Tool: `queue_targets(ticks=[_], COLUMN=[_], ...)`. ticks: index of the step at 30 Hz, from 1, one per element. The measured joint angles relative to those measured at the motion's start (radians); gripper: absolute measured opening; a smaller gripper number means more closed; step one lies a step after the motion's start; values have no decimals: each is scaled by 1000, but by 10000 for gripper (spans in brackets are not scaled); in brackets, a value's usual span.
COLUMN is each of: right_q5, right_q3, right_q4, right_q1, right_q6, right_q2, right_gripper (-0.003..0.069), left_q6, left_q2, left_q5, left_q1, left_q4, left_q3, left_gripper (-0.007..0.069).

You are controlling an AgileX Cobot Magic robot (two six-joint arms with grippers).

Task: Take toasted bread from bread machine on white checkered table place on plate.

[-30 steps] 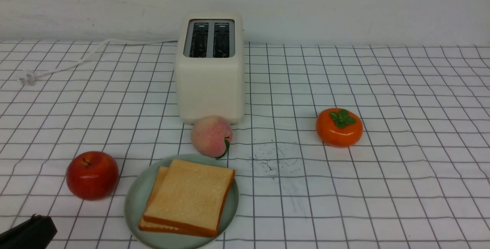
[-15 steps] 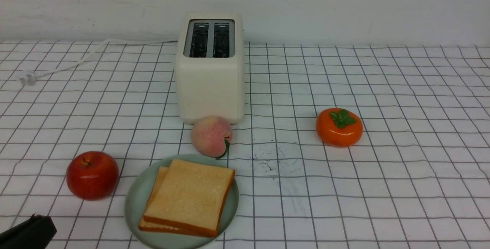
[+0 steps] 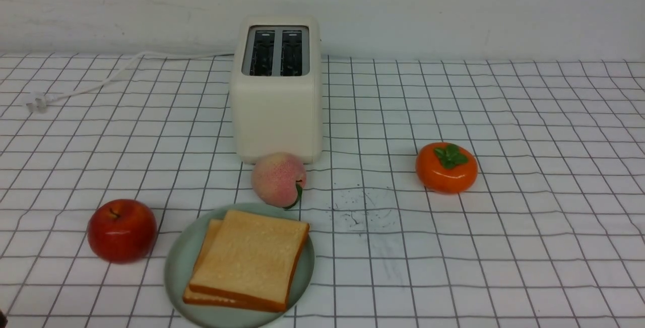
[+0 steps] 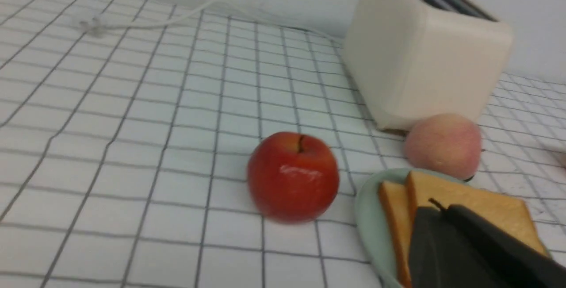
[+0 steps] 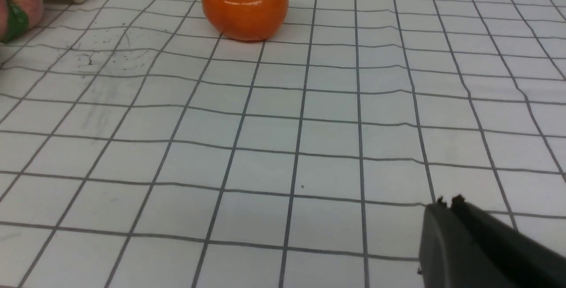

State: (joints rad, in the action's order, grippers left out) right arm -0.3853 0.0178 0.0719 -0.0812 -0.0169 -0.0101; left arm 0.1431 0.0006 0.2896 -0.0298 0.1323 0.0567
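Two slices of toasted bread (image 3: 252,257) lie stacked flat on the pale green plate (image 3: 174,267), near the front of the white checkered table (image 3: 504,247). The bread machine (image 3: 276,91) stands behind them, both slots dark and empty. In the left wrist view my left gripper (image 4: 435,206) is shut with nothing in it. Its black fingers hang in front of the toasted bread (image 4: 477,199) and the plate (image 4: 367,217). My right gripper (image 5: 449,201) is shut and empty over bare cloth, well short of the persimmon (image 5: 244,7).
A red apple (image 3: 122,230) sits left of the plate. A peach (image 3: 278,179) lies between the plate and the bread machine. An orange persimmon (image 3: 446,167) is to the right. The white cord (image 3: 101,81) runs to the back left.
The dark end of my left arm, seen earlier at the front view's lower-left corner, has slid out of the picture. Nothing on the table has moved.
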Motion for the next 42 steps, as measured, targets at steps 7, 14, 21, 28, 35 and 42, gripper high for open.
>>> queue_targets(ticks=[7, 14, 21, 28, 35, 42], right_q5=[-1, -1, -1, -1, -1, -1], right_q3=[0, 0, 0, 0, 0, 0], right_q4=[0, 0, 0, 1, 1, 1], right_q1=[0, 0, 0, 0, 0, 0], right_q6=[0, 0, 0, 0, 0, 0], right_q2=[0, 0, 0, 0, 0, 0], right_gripper=[11, 20, 22, 30, 36, 42], left_q6=[155, 164, 164, 164, 164, 164], left_q2=[-10, -10, -10, -10, -10, -10], left_q5=[91, 99, 97, 97, 97, 97], left_q1=[1, 1, 1, 1, 1, 1], left_q4=[-86, -89, -89, -89, -89, -89], left_q3=[-86, -86, -86, -86, -86, -86], left_gripper=[-13, -13, -13, -13, -12, -9])
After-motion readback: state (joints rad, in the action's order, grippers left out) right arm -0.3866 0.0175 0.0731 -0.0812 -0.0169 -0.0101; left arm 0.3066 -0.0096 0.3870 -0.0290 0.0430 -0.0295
